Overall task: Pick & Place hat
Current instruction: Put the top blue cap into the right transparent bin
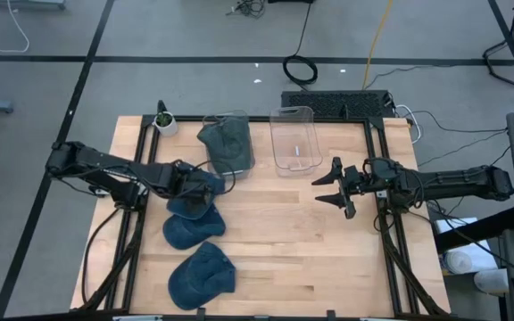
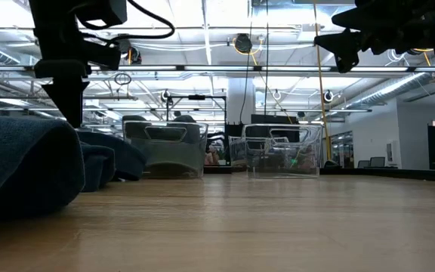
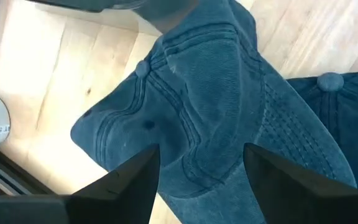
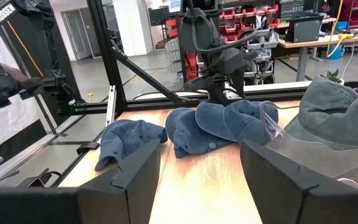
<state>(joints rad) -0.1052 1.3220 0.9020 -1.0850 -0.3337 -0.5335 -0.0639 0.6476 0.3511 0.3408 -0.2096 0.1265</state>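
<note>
Three blue denim hats lie in a row on the wooden table: one under my left gripper, a second toward the near edge, a third nearest the edge. A grey-green hat sits in the left clear bin. My left gripper is open and points down over the farthest blue hat, its fingers on either side of the crown. My right gripper hangs open above bare table, right of centre. My left gripper comes from above with one finger on each side of the hat's creased crown. The hat lies with its brim over the next blue hat. I cannot tell whether the fingertips touch the cloth.
An empty clear bin stands beside the filled one at the far edge. A small potted plant sits at the far left corner. Bare wood stretches across the table's right and near-right part.
</note>
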